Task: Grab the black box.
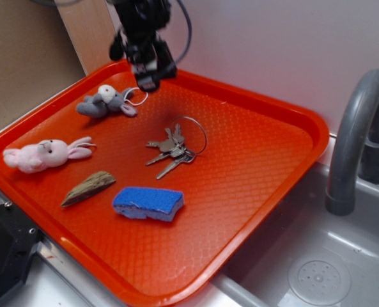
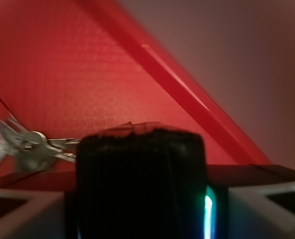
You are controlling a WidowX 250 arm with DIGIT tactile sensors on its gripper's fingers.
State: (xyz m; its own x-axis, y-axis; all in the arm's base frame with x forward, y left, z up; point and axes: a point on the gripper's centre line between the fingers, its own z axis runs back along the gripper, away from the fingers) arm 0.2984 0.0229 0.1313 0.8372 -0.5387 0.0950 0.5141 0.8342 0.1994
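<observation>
The black box [image 1: 156,73] is a small matte black block held between the tips of my gripper [image 1: 147,71], a little above the far corner of the orange tray [image 1: 259,166]. In the wrist view the black box [image 2: 140,184] fills the gap between my grey fingers [image 2: 266,209], with a thin cyan glint along its right side. The gripper is shut on it. The box's underside is hidden.
On the tray lie a grey plush mouse [image 1: 106,102], a pink plush bunny [image 1: 42,155], a bunch of keys [image 1: 173,150], a wood piece [image 1: 89,187] and a blue sponge [image 1: 148,203]. A grey faucet [image 1: 355,141] and a sink [image 1: 317,268] are to the right.
</observation>
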